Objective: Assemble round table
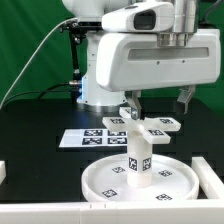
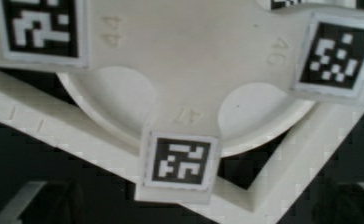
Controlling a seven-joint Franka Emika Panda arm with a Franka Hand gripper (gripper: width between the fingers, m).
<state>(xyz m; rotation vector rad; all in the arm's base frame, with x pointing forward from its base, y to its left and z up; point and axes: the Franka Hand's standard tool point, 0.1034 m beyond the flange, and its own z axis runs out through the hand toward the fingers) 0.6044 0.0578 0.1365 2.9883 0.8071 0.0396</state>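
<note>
A green curtain (image 1: 25, 40) hangs behind the black table (image 1: 30, 120), and the marker board (image 1: 85, 138) lies flat towards the back. The hand (image 1: 159, 108) hangs right of the middle. You can see two dark fingers (image 1: 133, 104) standing apart, but I cannot tell whether they press on anything.

The big round disc (image 1: 100, 180) lies at the front of the table, rim up. The short thick cylinder (image 1: 137, 165) stands upright on its middle. The small cross-shaped piece (image 1: 160, 125) sits level at the cylinder's top, just under the hand. In the wrist view it (image 2: 179, 60) fills the picture.

The step looks like joining the cross to the cylinder. Line up the cross's hub with the cylinder's axis before you press or turn. Hold it level, since a tilt could jam it or rock the cylinder off the disc. Go slowly and watch that the cylinder stays upright.
</note>
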